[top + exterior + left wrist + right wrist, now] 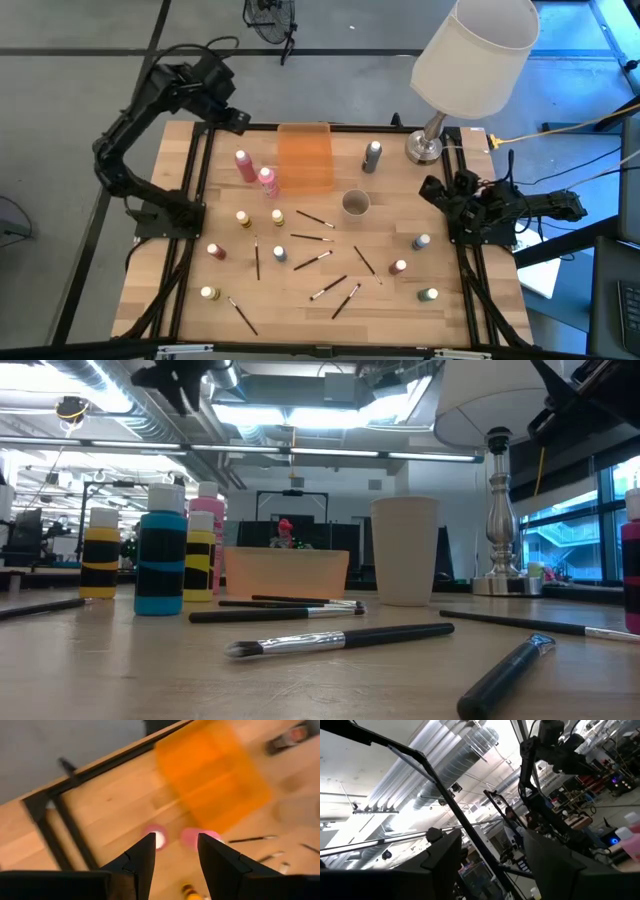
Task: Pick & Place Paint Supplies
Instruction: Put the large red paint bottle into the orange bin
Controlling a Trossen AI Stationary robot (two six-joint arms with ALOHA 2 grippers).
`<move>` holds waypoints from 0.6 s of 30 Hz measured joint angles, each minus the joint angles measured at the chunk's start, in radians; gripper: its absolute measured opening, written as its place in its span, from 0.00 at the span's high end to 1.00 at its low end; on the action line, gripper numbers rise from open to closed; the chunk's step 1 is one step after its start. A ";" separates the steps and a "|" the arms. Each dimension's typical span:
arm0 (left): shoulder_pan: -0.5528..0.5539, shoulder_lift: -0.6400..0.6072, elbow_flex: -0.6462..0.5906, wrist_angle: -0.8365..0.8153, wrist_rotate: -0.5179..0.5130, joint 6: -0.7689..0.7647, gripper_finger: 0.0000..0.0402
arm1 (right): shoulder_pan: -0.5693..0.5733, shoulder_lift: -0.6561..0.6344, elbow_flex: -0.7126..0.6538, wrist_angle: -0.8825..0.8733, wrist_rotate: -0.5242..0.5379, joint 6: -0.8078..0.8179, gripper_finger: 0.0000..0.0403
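Small paint bottles stand upright on the wooden table: two pink [243, 164] [267, 180], a grey one [372, 155], and yellow, red, blue and green ones scattered toward the near edge. Several dark-handled paintbrushes [312, 238] lie flat mid-table; one [340, 639] lies close to the low camera. My left gripper [238, 120] hangs open above the table's far-left corner; its wrist view shows the open fingers [176, 851] high over the two pink bottles [156, 838]. My right gripper [432, 190] rests open at the table's right edge, its wrist view [492, 860] pointing up at the ceiling.
A translucent orange tray [304, 155] sits at the far middle, next to the pink bottles. A round grey cup [355, 204] stands mid-table. A lamp with a white shade [470, 55] and metal base [425, 148] occupies the far-right corner. A black frame edges the table.
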 joint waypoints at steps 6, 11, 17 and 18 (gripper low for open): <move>0.005 -0.003 -0.024 0.000 0.042 0.040 0.64 | 0.000 0.000 0.000 -0.011 0.000 0.000 0.45; 0.005 -0.006 -0.023 0.001 0.052 0.058 0.64 | 0.000 0.000 0.000 -0.012 0.000 0.000 0.45; 0.014 -0.006 -0.023 0.001 0.090 0.075 0.64 | 0.000 0.000 0.000 -0.013 0.001 0.000 0.45; 0.014 -0.006 -0.023 0.000 0.083 0.076 0.64 | 0.000 0.000 0.000 -0.012 0.000 0.000 0.45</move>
